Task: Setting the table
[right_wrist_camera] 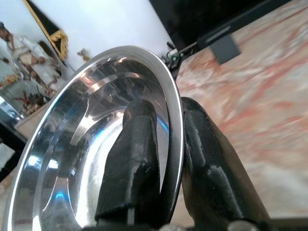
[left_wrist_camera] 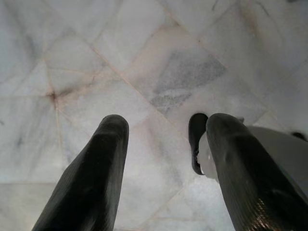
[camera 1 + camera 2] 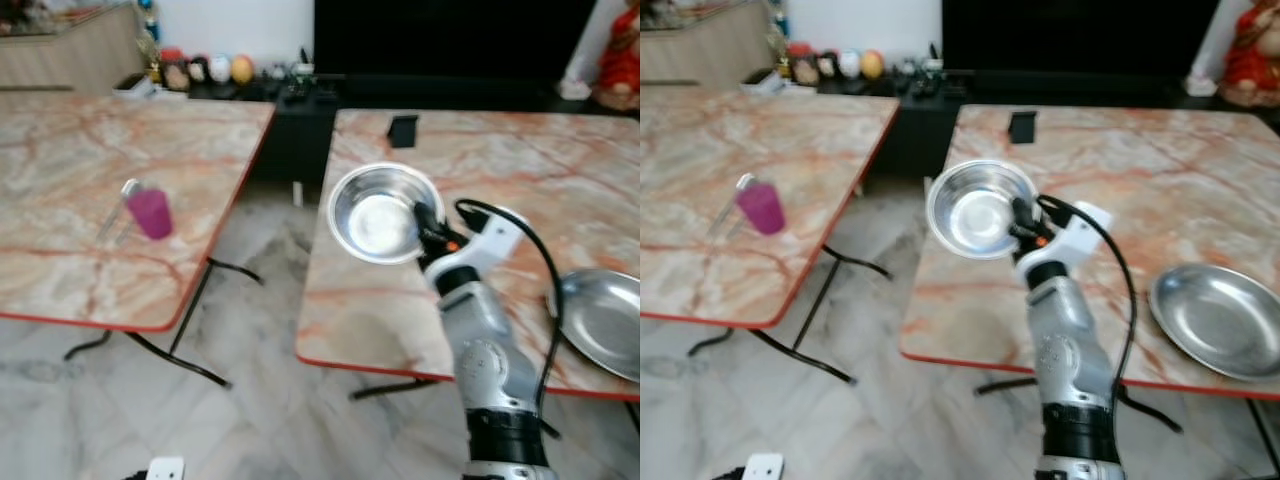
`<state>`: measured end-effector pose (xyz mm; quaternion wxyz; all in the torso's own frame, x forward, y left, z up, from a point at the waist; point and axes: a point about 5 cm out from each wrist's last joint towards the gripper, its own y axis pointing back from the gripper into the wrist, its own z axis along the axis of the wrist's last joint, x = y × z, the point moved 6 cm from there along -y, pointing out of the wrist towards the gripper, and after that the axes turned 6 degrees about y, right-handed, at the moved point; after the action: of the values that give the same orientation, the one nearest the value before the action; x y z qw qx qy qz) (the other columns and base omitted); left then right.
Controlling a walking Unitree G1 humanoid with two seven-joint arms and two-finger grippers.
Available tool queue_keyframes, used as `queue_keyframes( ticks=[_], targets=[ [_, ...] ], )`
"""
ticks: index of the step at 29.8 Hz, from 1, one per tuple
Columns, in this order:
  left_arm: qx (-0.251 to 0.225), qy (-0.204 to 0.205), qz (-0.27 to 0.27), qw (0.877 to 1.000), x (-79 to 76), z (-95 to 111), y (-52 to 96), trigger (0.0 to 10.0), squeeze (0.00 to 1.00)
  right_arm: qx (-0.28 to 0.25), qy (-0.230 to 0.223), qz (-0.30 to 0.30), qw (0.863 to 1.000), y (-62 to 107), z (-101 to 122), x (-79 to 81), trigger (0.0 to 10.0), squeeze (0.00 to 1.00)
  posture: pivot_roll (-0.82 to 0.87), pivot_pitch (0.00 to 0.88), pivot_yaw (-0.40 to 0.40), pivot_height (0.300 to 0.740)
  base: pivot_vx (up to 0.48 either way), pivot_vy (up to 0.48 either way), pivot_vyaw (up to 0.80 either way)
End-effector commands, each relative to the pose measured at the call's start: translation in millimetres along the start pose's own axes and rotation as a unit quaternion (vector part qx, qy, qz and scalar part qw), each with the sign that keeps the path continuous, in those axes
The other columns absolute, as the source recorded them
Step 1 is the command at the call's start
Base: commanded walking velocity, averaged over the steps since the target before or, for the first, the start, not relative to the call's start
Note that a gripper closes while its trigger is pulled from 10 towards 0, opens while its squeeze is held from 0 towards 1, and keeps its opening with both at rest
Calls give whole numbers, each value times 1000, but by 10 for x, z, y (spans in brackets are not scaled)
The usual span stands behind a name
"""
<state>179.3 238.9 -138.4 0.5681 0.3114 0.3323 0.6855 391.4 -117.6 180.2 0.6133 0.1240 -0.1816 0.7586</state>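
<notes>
Currently, head views first.
Right gripper (image 3: 1018,222): clamped on the rim of a steel bowl (image 3: 978,209), one finger inside, one outside; bowl tilted, its hollow facing the camera.
Bowl position: held above the near-left corner region of the right-hand marble table (image 3: 1120,170), close to that table's red-trimmed left edge.
Open room: bare marble top beyond and to the right of the gripper; a floor gap to its left separates the two tables.
Steel plate (image 3: 1225,318): flat, round, shiny; lies to the gripper's right near the table's front edge, well apart from the bowl.
Small black object (image 3: 1021,126): beyond the gripper, on the same table.
Left table (image 3: 90,170): same veined marble; a purple cup (image 3: 151,213) stands upright, far to the gripper's left.

Left wrist view.
Left gripper (image 2: 163,159): fingers spread wide, nothing between them; pale veined floor tiles (image 2: 159,67) below.

Right wrist view.
Fingers (image 1: 134,159): matte black, pinching the thin polished rim; mirror-bright inner wall.
</notes>
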Motion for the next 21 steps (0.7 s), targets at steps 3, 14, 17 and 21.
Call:
queue_keyframes(
  ticks=[3, 14, 17, 21],
  targets=[
    [2, -5, -9, 1000, -70, -26, 0, 10000, 0, -10, 3, -11, 1000, 10, 68, -78, 10000, 0, -60, 0, 56, 740, 0, -345, 0],
    [3, -4, -8, 1000, -57, -32, 2, 10000, 0, -15, 12, -25, 1000, 22, 118, -151, 10000, 0, -66, 0, 59, 740, 0, -310, 0],
    [4, 0, -5, 1000, -45, -38, 4, 10000, 0, -19, 16, -37, 999, 45, 139, -209, 10000, 0, -67, 0, 60, 740, 0, 0, 0],
    [3, 0, -7, 1000, -53, -26, 1, 10000, 0, -21, 20, -65, 997, 75, 158, -339, 10000, 0, -70, 0, 64, 740, 0, 0, 0]
  ],
)
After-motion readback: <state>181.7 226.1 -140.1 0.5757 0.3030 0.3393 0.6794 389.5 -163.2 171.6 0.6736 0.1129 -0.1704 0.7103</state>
